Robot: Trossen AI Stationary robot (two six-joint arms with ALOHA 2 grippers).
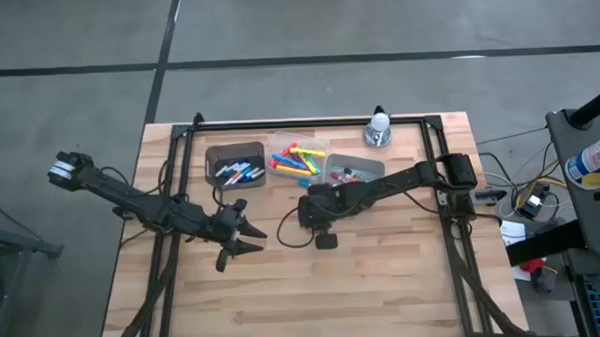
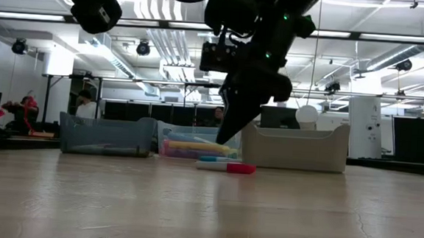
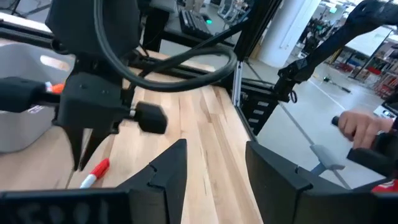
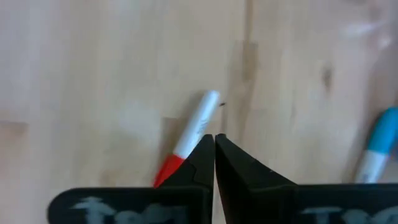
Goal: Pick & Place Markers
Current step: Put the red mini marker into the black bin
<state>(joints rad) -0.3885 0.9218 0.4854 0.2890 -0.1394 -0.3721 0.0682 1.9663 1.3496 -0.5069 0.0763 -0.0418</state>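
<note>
A: Hanging over the middle of the wooden table [image 1: 384,276], the right gripper [image 4: 214,142] has its two dark fingers pressed tip to tip, with nothing between them; the jaws are closed and empty.

B: And the marker?

A: A white marker with a red cap [image 4: 186,140] lies flat on the wood just beside the closed tips, on one side of them; in the right wrist view the fingertips partly cover its body near the cap, but they do not hold it. A second marker with a blue cap [image 4: 374,149] lies well off to the other side of the jaws.

B: Does the table-level view agree?

A: Yes; there the fingers point down at the tabletop, and the two markers lie one behind the other just in front of the bins; whether the tips touch the wood, I cannot tell.

B: The bins?

A: Three small ones stand in a row beyond the right gripper: a dark bin [image 1: 235,163] holding white-bodied markers; a clear bin [image 1: 298,159] with yellow, pink and orange ones; a pale bin [image 1: 354,172] with a few more.

B: The left arm?

A: The left gripper [image 1: 244,240] waits nearer the table's left side, well apart from the markers; its jaws are partly open with nothing in them. A person's hand [image 3: 364,127] shows in the room beyond the table's edge.
</note>
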